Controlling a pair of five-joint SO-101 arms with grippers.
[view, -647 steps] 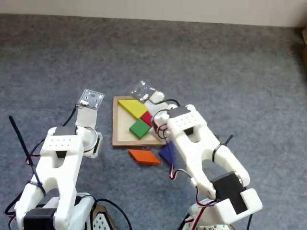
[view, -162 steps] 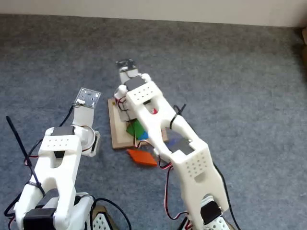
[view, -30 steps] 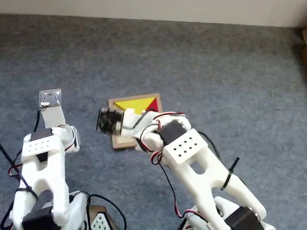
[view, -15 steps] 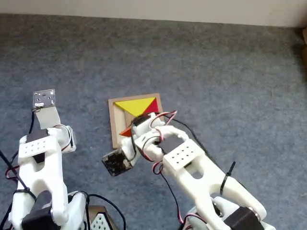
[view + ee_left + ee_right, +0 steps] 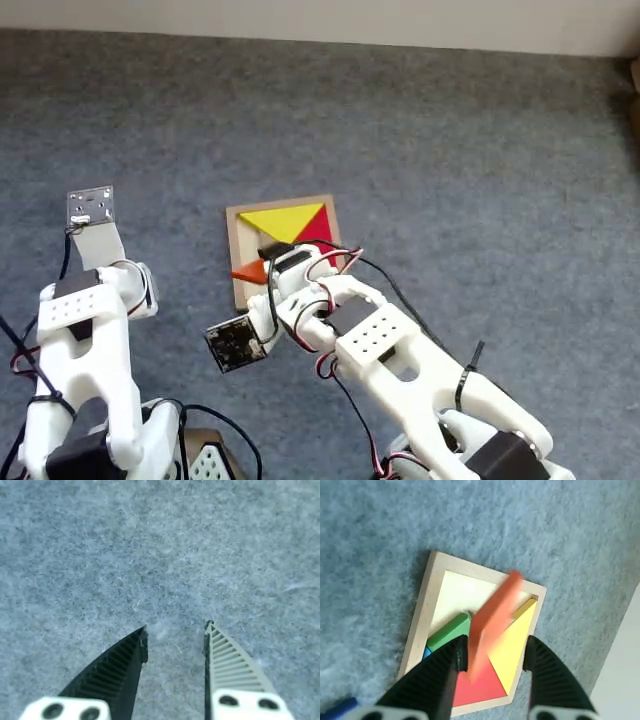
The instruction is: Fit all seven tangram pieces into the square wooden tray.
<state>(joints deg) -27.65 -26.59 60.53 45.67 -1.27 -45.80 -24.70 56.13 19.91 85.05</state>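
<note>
The orange tangram piece (image 5: 495, 605) stands tilted on edge between the fingers of the right hand (image 5: 495, 642). Those fingers are spread apart. The piece lies against 1 of them, and a gap shows on its other side, so no firm clamp on it can be seen. Its far end reaches out over the rim of the square wooden tray (image 5: 416, 625), above the pale bare part of the tray floor.

Under the hand, 4 colours lie flat in the tray. The yellow triangle (image 5: 515, 650) fills 1 side. The red triangle (image 5: 480, 690) touches it at the near rim. The green piece (image 5: 447, 632) sits next to the red, and a blue sliver (image 5: 426, 652) shows between the green piece and the rim. A darker blue piece (image 5: 337, 705) lies outside on the grey bench (image 5: 500, 150), near a tray corner.

The left hand (image 5: 175, 630) is well apart from the tray. Its fingers are spread and hold nothing, over bare grey surface.
</note>
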